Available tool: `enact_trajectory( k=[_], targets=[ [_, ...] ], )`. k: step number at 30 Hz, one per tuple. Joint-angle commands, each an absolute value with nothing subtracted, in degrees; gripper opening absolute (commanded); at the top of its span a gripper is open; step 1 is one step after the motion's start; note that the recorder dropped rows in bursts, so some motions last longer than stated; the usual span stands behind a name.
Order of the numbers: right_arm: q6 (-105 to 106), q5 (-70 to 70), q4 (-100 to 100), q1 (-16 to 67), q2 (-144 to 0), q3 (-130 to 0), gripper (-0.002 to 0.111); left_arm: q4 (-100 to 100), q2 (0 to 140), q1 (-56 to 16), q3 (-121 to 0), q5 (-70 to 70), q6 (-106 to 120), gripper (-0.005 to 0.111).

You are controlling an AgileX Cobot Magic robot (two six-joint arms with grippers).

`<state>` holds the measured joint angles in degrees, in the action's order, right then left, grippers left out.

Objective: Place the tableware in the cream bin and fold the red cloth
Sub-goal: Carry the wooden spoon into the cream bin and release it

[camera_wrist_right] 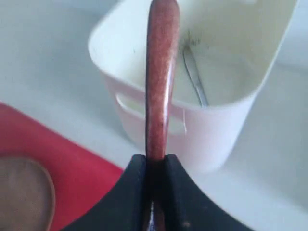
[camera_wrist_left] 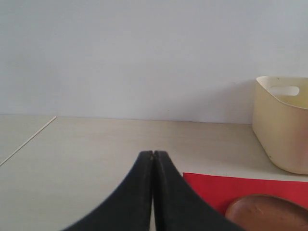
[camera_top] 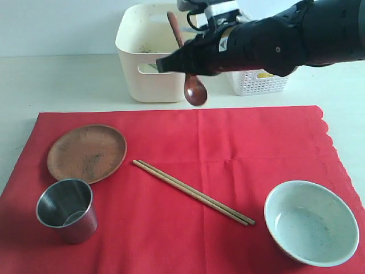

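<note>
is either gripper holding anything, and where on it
The right gripper grips the dark wooden spoon by its handle; the left gripper holds nothing.

White lattice basket (camera_top: pixel 255 84), pale tabletop (camera_top: pixel 68 80)

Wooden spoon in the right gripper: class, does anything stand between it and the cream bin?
Nothing visible does. The right gripper holds the spoon in front of the cream bin, whose open top is unobstructed.
</note>
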<state>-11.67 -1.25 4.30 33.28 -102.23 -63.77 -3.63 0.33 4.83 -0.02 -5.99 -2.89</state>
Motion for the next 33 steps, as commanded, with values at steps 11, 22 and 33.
enact_trajectory(
  k=[11,22,33],
  targets=[
    [-4.85,-23.00,8.38,33.36,-116.40,-81.00,0.000,-3.68,0.00,4.47,0.00,-5.89,-2.73,0.003],
    [17.32,-22.83,-24.83,33.36,-124.17,-91.76,0.000,-3.68,0.00,4.47,0.00,-5.89,-2.73,0.003],
    [24.35,-22.83,-30.37,33.36,-125.82,-92.92,0.043,-3.68,0.00,4.47,0.00,-5.89,-2.73,0.003]
  ],
)
